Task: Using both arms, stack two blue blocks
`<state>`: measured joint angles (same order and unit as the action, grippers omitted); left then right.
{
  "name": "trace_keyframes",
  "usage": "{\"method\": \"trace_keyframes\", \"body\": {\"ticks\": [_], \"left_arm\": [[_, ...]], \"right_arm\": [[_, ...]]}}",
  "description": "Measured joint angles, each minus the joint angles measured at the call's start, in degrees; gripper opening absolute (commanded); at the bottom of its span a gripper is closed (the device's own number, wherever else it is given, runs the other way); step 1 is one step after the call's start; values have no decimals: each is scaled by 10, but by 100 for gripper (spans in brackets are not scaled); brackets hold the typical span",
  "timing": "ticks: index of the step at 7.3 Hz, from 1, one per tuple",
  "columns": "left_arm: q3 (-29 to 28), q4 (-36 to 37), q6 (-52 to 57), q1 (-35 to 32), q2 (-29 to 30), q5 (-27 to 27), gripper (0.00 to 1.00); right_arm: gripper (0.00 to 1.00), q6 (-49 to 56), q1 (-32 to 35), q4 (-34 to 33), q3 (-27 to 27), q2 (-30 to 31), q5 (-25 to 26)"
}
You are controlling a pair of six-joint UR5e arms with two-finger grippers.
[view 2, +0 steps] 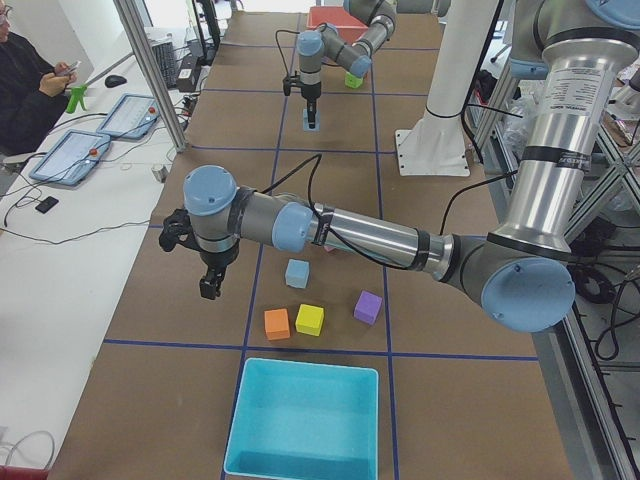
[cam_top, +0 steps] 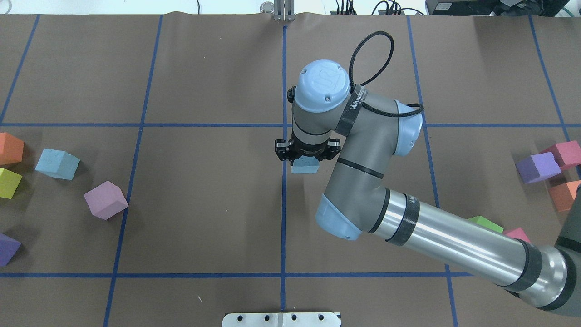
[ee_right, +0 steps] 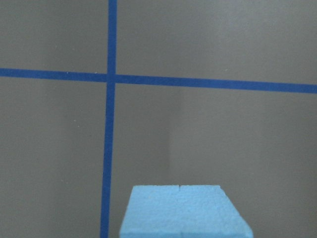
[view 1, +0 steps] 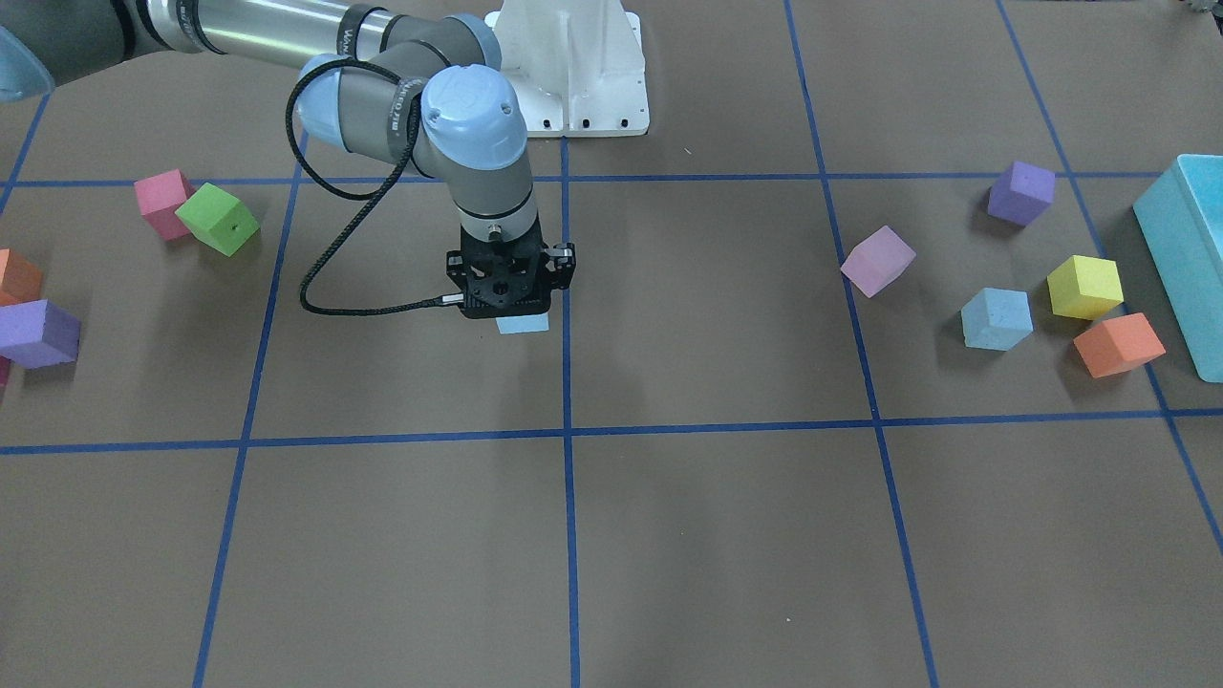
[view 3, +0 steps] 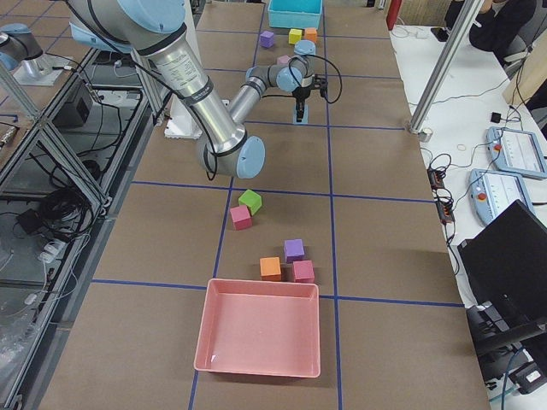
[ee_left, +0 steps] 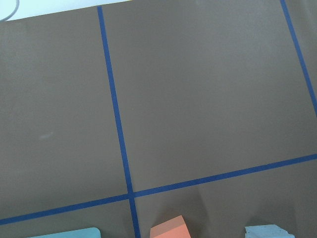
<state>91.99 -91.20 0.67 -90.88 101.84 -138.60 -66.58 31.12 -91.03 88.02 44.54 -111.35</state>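
The right pincer (cam_top: 304, 158) pinches one blue block (cam_top: 305, 167) at the desk (cam_top: 204, 218) centre; the second blue block (cam_top: 56, 163) sits toward nine o'clock. Whether the left pincer (view 2: 208, 283) is spread, I cannot tell. The foam is likely light and squashy: grip opposite flat faces gently.

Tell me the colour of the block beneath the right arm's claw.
Pale sky blue, faintly speckled; the block shows best in the right wrist view.
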Motion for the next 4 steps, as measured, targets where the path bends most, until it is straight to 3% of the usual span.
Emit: {"method": "trace_keyframes", "body": {"ticks": [4], "left_arm": [[0,0,-2,2,1,0,98]], "right_arm": [[40,-65,-42,45,-62,-33,40]]}}
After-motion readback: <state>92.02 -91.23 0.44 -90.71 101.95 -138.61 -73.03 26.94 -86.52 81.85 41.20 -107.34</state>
